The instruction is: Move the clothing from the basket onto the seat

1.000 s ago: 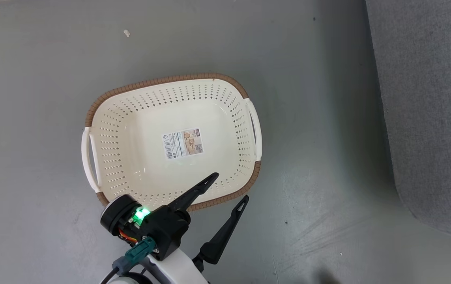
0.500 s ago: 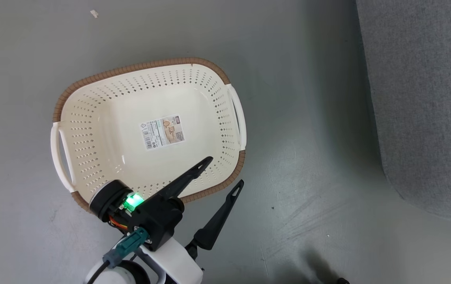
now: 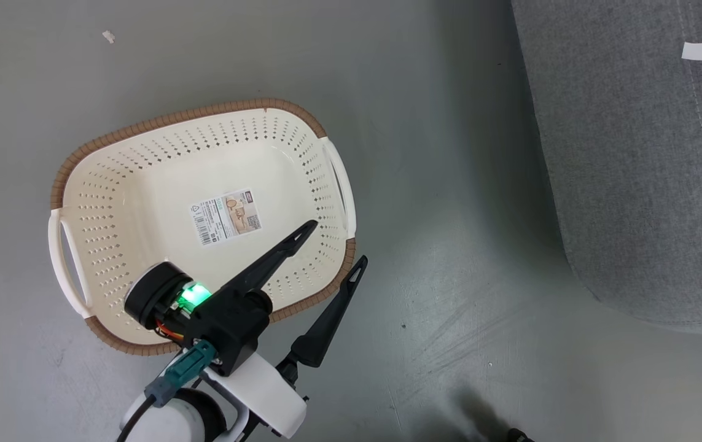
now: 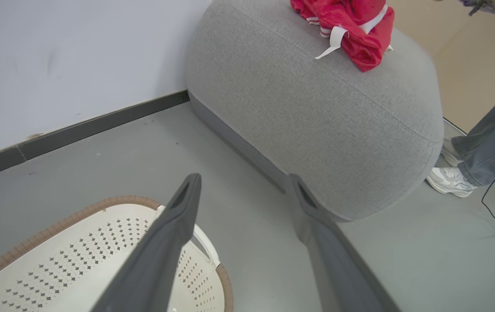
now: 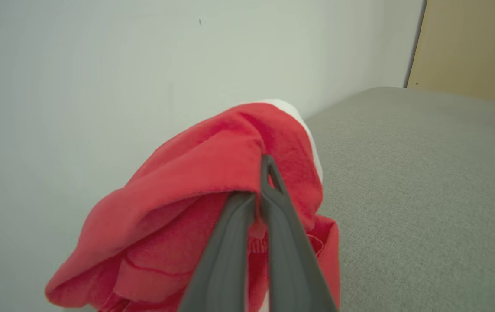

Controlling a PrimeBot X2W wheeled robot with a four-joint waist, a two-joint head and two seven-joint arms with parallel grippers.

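Left gripper (image 3: 336, 244): we see two long, tapering black fingers, slotted at the tips.
Wrist: our boxy black housing (image 3: 234, 328) with a green light — round black drum (image 3: 149, 294) beside it.
Cabling: orange wires (image 3: 169, 333), teal plug (image 3: 190, 366), grey cable (image 3: 155, 388).
Forearm: glossy white shell (image 3: 265, 396).
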